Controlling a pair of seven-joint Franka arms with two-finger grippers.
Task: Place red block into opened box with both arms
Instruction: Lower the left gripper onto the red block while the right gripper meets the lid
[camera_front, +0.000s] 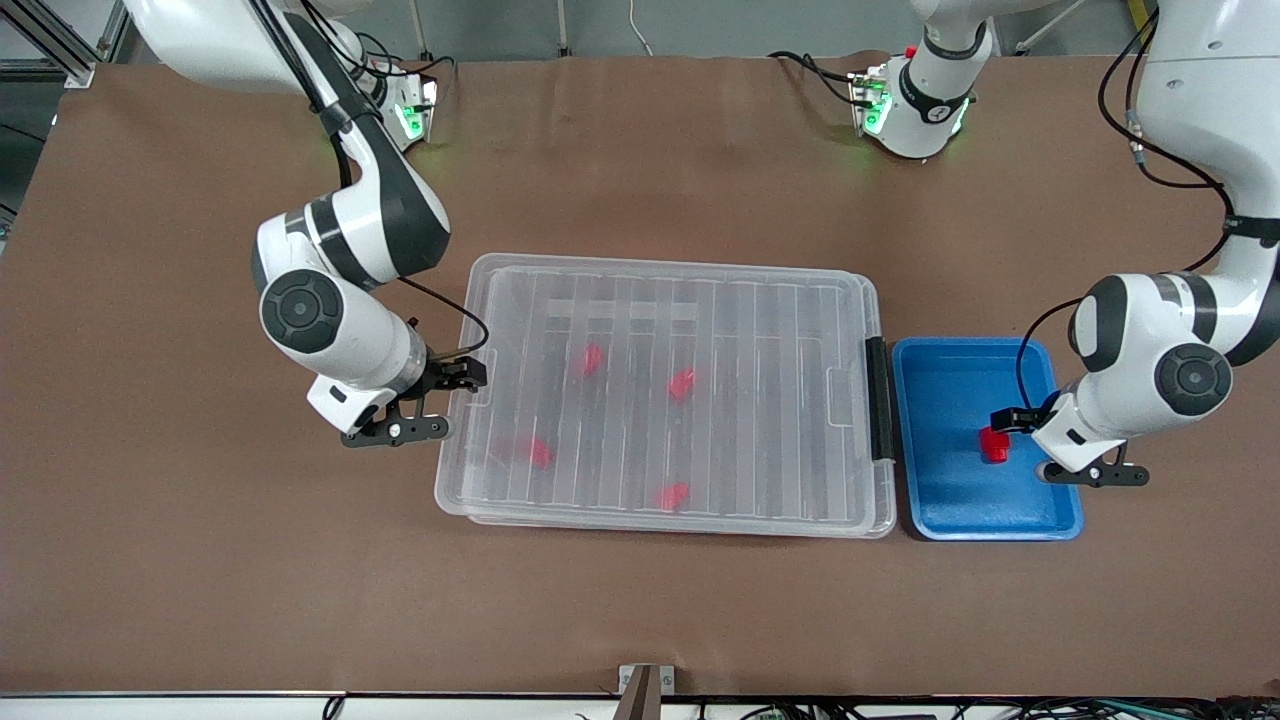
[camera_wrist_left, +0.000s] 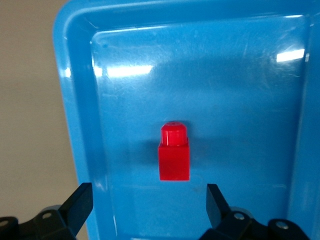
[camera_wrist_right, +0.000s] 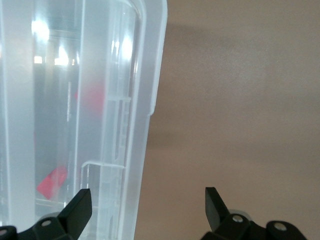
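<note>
Both pincers held wide, nothing gripped.

The left pincer (camera_front: 1010, 420) is lowered over the blue tray (camera_front: 940, 515), the red block (camera_wrist_left: 174, 152) seen at its 12 o'clock; the right pincer (camera_front: 462, 375) is posed over the closed box's (camera_front: 660, 280) short edge.

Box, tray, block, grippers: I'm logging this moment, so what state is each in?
Box: lid on, four red pieces inside.
Red block: on its side in the blue tray, not gripped.
Left gripper: open, over the tray beside the block.
Right gripper: open, at the box's short end toward the right arm.
</note>
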